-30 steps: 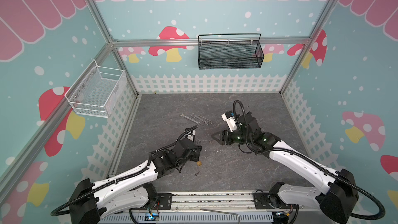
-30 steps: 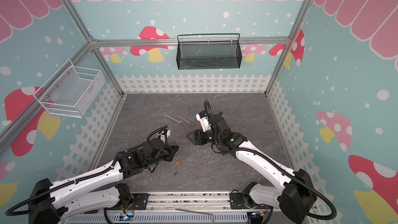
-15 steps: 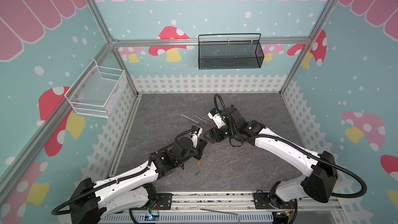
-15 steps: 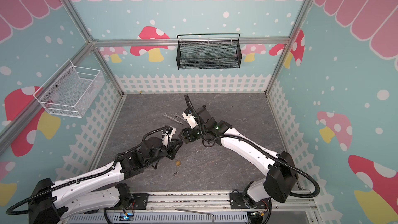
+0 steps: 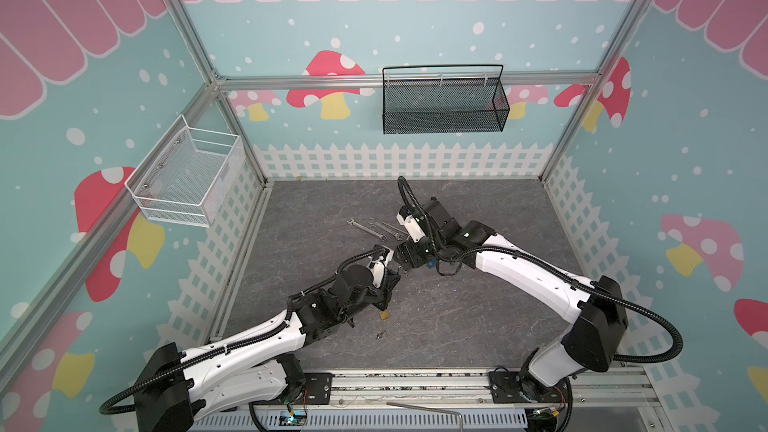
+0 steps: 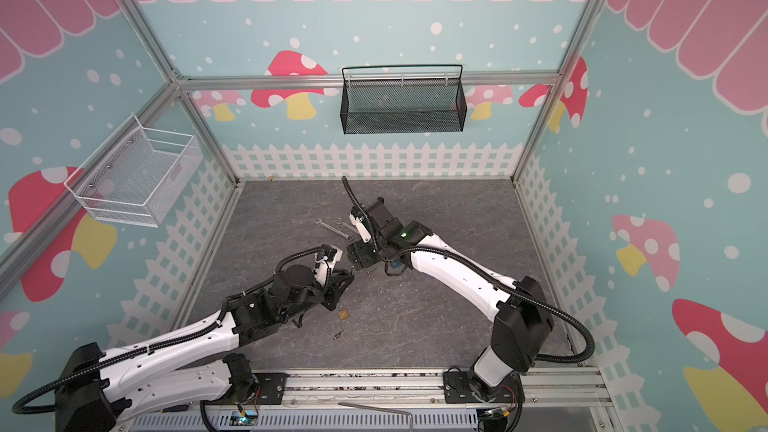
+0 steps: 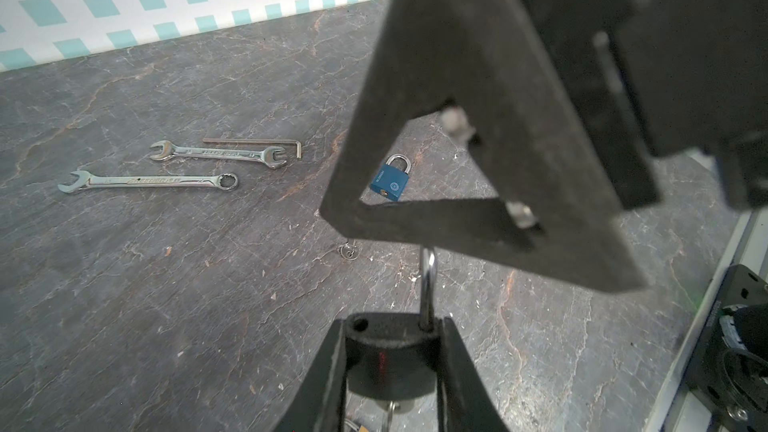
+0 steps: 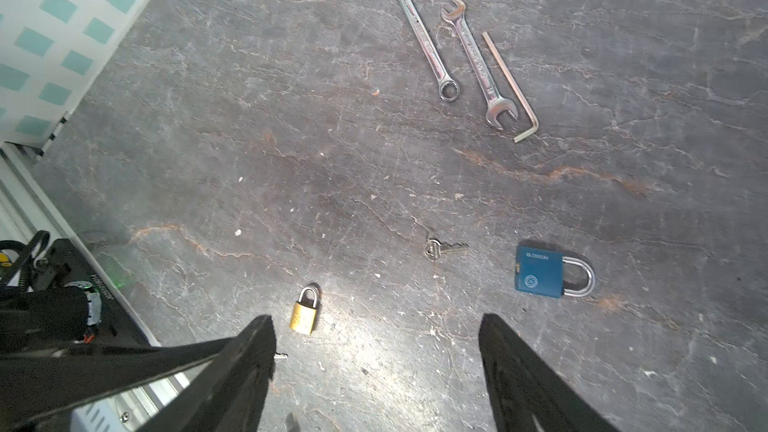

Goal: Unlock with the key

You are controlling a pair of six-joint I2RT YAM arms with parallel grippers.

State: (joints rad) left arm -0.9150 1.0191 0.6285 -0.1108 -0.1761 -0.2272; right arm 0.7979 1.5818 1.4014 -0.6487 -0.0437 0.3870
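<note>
Left gripper [image 7: 390,326] is clamped narrow on the body of the dark padlock [image 7: 388,367], shackle upward. The right gripper [image 8: 376,322] stands wide apart and empty, one of its fingers [image 7: 436,56] just beside that shackle. The loose key [image 8: 442,248] lies flat on the table [image 8: 291,160] at 3 o'clock of the left gripper in both top views, with the brass padlock [image 6: 343,312] at 6 o'clock. Risks:
- The right finger knocks the shackle and twists the lock in its grip.
- The thin key skids under a pinch.
- The key may belong to the blue padlock [image 8: 540,272].
- Metal under the held body may be a key already seated, too blurred to tell.
</note>
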